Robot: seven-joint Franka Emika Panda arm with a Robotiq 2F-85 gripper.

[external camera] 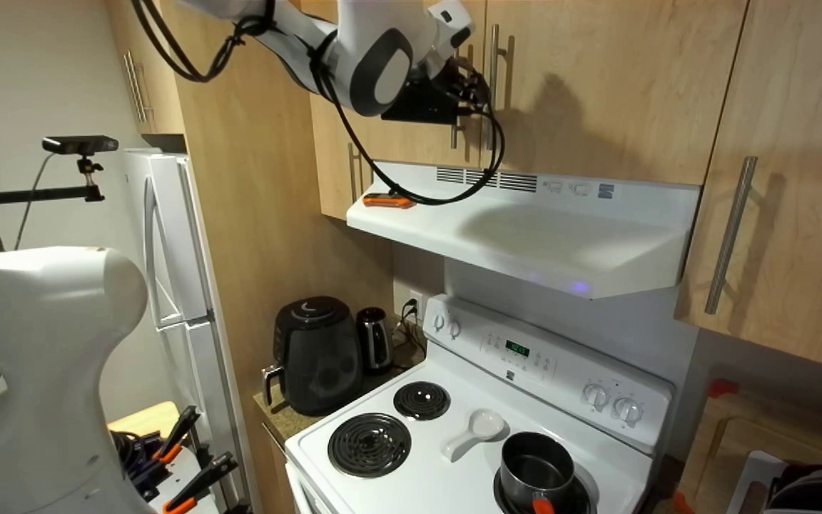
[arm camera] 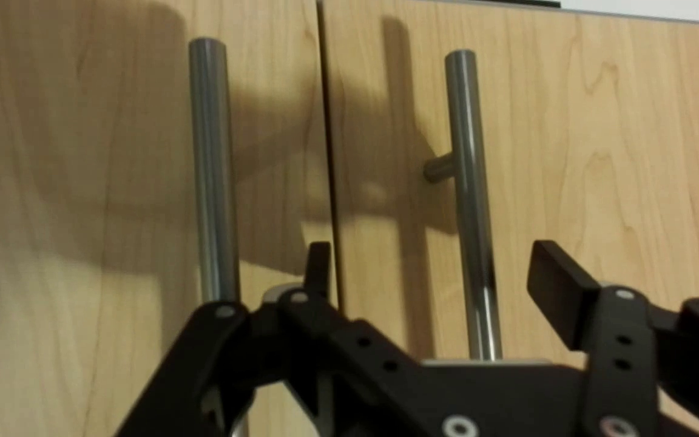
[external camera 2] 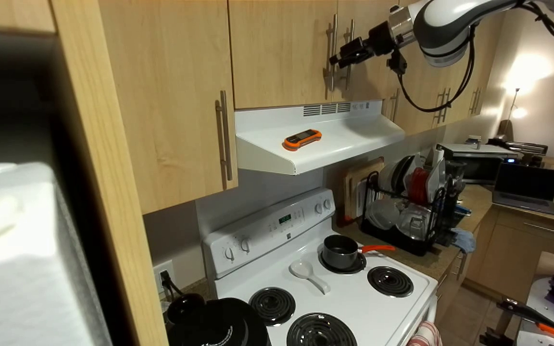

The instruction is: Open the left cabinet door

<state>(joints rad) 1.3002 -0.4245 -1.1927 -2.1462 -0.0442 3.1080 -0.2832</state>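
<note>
Kitchen: light-wood upper cabinets (external camera 2: 462, 105) are running overhead, a white hood (external camera 2: 349, 137) is jutting out under them, and a white stove (external camera 2: 354, 293) is standing below. Speckled counter (external camera 2: 480, 205) is running on past the stove, a fridge (external camera: 183, 243) is standing past a tall wood panel (external camera: 247, 185), and a lamp (external camera 2: 519, 113) is glowing at the back of the room. Left cabinet door (external camera 2: 282, 53) is hanging right above the hood, sitting flush with its twin (external camera: 618, 93). Gripper (arm camera: 435, 276) is hovering at that door's bar handle (arm camera: 474, 206): fingers (arm camera: 562, 297) are standing apart, bar is showing between them in the wrist view, visible gap on each side. Counting: two doors are sharing the spot over the hood, one bar each; two longer doors (external camera: 803, 185) are flanking them. Four coil burners (external camera 2: 390, 281) and four knobs (external camera: 627, 409) are showing on the stove. One dark pot (external camera 2: 339, 257) with a red handle (external camera 2: 377, 248) is sitting on one burner; one white spoon rest (external camera 2: 301, 269) is lying near it. One orange-edged gadget (external camera 2: 302, 139) is resting on the hood. Two black appliances are standing on the counter by the stove: an air fryer (external camera: 317, 364) and a smaller one (external camera: 374, 343) just beside it. One black dish rack (external camera 2: 392, 238) is holding dishes (external camera 2: 419, 185), one laptop (external camera 2: 527, 185) is sitting open further along, one striped towel (external camera 2: 426, 335) is hanging at the stove's front.
</note>
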